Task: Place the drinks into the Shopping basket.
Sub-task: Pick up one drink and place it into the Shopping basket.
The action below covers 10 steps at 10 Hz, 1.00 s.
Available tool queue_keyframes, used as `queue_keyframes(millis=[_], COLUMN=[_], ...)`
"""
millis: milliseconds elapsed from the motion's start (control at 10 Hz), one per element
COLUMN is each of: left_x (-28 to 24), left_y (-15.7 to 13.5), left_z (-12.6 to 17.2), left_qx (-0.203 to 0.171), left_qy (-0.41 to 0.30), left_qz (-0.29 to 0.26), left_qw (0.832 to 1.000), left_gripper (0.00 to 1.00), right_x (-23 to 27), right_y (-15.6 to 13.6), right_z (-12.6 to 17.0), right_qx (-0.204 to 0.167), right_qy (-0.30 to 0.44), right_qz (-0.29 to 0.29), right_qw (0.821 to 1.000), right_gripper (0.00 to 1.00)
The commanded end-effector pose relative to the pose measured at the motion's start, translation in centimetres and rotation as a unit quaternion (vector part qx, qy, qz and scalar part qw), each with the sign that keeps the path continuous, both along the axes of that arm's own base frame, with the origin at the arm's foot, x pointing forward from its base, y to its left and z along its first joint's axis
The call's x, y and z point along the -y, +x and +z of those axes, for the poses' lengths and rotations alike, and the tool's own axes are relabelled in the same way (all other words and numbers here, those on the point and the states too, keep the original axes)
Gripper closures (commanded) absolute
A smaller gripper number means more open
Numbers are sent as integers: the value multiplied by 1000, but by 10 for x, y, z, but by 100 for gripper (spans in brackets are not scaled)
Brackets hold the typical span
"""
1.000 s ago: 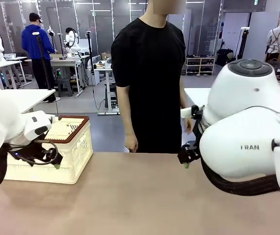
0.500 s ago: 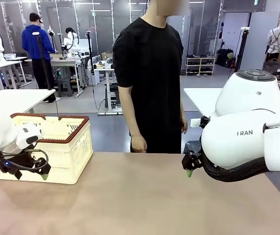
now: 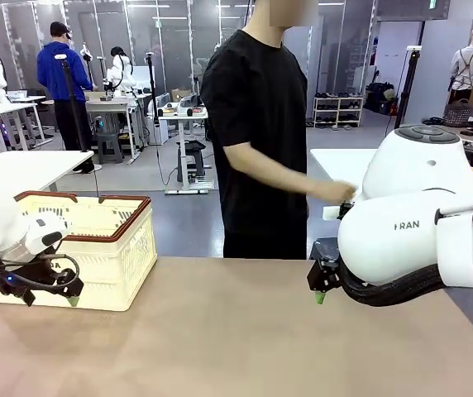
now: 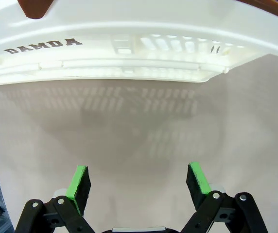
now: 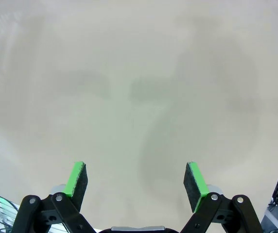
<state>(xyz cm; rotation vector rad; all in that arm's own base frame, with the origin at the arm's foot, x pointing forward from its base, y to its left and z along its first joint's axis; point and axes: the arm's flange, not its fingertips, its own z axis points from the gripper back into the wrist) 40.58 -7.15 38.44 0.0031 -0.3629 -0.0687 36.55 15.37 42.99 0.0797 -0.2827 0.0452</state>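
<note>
Front view: the Shopping basket stands upright on the desk on your left side, open top up, its long side running across the picture. Your left claw hangs low, just beside the basket's near wall, released and empty. Your right claw hangs over bare desk right of the middle, well apart from the basket, also released with nothing in it. Your left arm is therefore much the nearer one to the basket. The person at the far edge stretches a hand toward the picture's right. The hand ends behind the white housing of your right arm, which hides whatever it reaches for. You cannot tell from here where the drinks are, so you cannot yet judge which way they lie from either claw.

Left wrist view: the basket's wall with the "DAMDA" print runs across the top, straight ahead of the fingers. The green pads stand wide apart with bare desk between them. The inside of the basket is cut off.

Right wrist view: the jaws stand wide over bare desk, and nothing lies between them.
</note>
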Motion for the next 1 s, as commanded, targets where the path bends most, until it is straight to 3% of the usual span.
queue_keyframes(millis=[0,900], left_x=[2,2], left_y=[-1,-1], left_z=[2,2], left_qx=[1,1], left_qy=[2,2], left_qz=[-1,-1], left_qw=[1000,1000], left_gripper=[0,0], right_x=[0,0], right_y=[-1,-1], right_z=[2,2], right_qx=[2,2], right_qy=[2,2], right_qz=[5,5], right_qw=[1000,1000], right_gripper=[0,0])
